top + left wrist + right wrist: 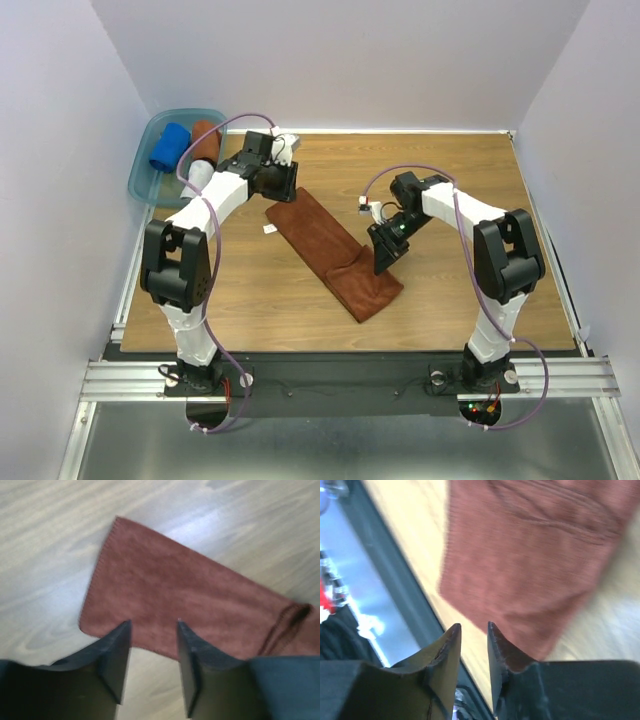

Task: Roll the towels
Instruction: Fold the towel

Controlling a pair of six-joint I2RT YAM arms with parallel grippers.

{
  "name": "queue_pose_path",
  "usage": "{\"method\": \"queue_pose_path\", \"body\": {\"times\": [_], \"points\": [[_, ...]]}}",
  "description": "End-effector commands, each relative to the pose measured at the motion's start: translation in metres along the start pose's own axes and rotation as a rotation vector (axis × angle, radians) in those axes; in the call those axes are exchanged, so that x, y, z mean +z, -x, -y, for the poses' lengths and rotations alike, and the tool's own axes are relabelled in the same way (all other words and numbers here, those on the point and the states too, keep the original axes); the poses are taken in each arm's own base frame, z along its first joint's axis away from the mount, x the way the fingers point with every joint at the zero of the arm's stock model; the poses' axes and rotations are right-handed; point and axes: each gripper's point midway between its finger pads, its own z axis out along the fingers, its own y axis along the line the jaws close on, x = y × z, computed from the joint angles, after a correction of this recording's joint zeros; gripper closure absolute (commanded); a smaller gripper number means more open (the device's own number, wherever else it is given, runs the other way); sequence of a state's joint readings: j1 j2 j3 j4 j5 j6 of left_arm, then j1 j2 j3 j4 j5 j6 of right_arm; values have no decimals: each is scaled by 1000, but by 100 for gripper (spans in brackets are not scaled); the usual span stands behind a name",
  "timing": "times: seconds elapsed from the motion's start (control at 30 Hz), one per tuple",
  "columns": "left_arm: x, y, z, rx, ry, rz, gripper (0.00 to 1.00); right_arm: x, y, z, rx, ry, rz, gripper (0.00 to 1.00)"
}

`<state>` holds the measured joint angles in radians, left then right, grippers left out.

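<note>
I hold both arms bent inward: left gripper (152,630) open and empty above the rust-brown towel (333,250)'s far end, right gripper (474,630) slightly open, empty, over its near end.

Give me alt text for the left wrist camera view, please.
A rust-brown towel lies flat on a pale wooden table, running diagonally from upper left to lower right. The left gripper, its two dark fingers apart and holding nothing, hovers over the towel's near edge.
</note>
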<state>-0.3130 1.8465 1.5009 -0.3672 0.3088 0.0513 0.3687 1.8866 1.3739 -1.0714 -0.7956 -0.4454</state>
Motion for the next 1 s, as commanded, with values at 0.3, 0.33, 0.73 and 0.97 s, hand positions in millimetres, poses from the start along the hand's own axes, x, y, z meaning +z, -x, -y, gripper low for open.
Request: {"method": "queue_pose_path", "body": {"times": [0.3,0.33,0.73,0.97], "points": [[52,-72,11,-71,-29,-187,72,30,-22,57,24,-160,-56,78],[55,-67,10,-67,-24,-179,72,33,-24,55,31,-141,-55,78],[130,-17,1,30,-84,-158,75,77,0,22,198,130,75,71],[139,42,2,139,-96,-39,62,77,47,9,167,172,152,64]]}}
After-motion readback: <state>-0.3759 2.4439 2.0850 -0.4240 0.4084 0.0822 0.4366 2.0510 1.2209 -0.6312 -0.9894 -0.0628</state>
